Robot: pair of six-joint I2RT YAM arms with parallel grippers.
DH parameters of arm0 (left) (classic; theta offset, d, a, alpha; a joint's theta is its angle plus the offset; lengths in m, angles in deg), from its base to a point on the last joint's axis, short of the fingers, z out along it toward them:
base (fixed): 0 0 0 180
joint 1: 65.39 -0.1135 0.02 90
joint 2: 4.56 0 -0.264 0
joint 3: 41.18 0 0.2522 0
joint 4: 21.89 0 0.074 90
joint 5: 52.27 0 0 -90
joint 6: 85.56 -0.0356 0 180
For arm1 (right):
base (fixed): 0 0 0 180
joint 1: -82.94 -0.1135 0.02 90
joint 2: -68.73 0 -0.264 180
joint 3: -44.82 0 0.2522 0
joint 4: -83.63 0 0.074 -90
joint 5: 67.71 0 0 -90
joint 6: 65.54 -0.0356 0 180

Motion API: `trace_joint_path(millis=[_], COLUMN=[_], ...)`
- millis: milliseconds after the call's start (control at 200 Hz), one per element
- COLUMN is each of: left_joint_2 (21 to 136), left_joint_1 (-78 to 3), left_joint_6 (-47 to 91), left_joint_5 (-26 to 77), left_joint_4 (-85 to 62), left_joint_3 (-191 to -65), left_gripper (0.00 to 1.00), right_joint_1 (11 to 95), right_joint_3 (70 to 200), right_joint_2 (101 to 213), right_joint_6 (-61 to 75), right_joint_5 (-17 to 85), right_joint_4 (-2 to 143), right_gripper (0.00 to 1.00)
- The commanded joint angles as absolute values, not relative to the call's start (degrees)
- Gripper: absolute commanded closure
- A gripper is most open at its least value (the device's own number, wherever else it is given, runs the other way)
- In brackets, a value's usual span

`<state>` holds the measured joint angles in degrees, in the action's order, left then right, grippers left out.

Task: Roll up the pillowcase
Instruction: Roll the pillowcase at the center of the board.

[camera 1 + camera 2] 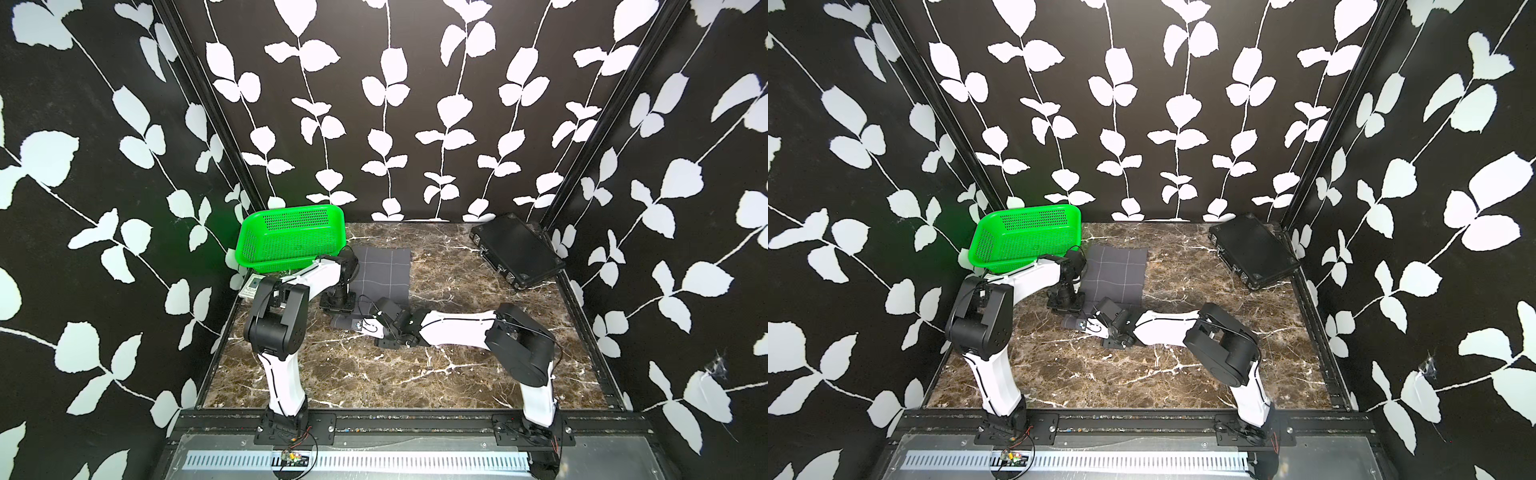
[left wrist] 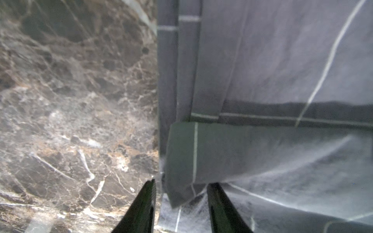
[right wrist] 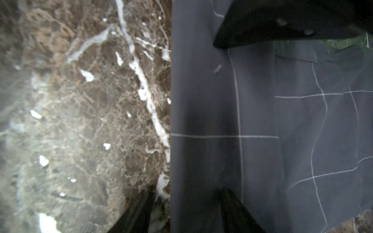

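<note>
Pillowcase lies on the counter just beside the basket, and its far part shows flat and plain in both top views. Its near part is mostly hidden there: the arms cross over it, and only a dark corner peeks out by the right claw. The left claw points down at the cloth's left edge, and its fingers cannot be made out from above.

Both wrist views are blurred and cut the cloth off at their borders. In the left wrist view the left claw is spread, one finger over bare counter and its mate over the cloth. A doubled-over flap of pillowcase ends between the tips; whether either tip touches it cannot be told.

In the right wrist view the right claw is likewise spread and straddles the cloth's straight edge, one finger over marble and the other over the pillowcase, pinching nothing. An out-of-focus black part covers one corner of that view. The case sits well apart, in the far right corner.
</note>
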<state>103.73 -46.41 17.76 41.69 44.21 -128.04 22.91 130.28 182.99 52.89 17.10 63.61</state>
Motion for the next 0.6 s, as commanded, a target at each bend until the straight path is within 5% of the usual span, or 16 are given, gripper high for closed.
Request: trace_joint_path(millis=[0,475,595], left_joint_2=[102.75,98.39,96.48], left_joint_1=[-46.04,-46.78,-46.75], left_joint_6=[16.99,15.33,15.51], left_joint_5=[42.56,46.55,46.63], left_joint_4=[47.62,51.34,52.32], left_joint_3=[-126.32,-128.63,-129.44], left_gripper=[0.56,0.42,0.37], right_joint_1=[22.54,22.98,22.96], right_joint_3=[131.57,135.23,135.76], right_joint_2=[186.24,184.55,181.85], right_joint_6=[57.19,56.37,51.54], right_joint_5=[13.81,20.73,24.69], right_joint_4=[62.42,55.11,49.99], right_gripper=[0.46,0.99,1.00])
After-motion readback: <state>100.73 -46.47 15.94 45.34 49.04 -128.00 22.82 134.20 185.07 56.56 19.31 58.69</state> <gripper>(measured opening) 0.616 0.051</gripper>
